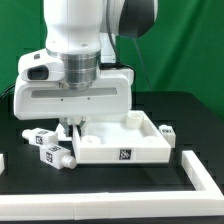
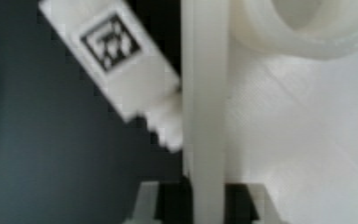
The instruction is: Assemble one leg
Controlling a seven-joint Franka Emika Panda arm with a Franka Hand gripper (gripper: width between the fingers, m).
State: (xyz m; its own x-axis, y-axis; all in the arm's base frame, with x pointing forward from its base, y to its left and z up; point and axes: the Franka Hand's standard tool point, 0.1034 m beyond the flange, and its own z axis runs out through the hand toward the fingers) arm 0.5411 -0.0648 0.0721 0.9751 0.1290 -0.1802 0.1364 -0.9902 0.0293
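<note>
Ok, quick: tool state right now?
Tool: closed; it grips the white panel's wall. Not holding the leg.

arm (image 1: 78,35): vertical, wrist pointing down | pincer (image 1: 68,124): low, gripping the white panel

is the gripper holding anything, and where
Apparently the white panel, by its raised rim, clamped in the gripper; the leg beside it lies free.

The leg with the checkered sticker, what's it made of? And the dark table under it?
The leg looks like white plastic, smooth and matte, with moulded ridges at one end; its tag looks like a printed sticker. The table looks black and dull, maybe cloth or matting: no shine shows, but I cannot be sure.
</note>
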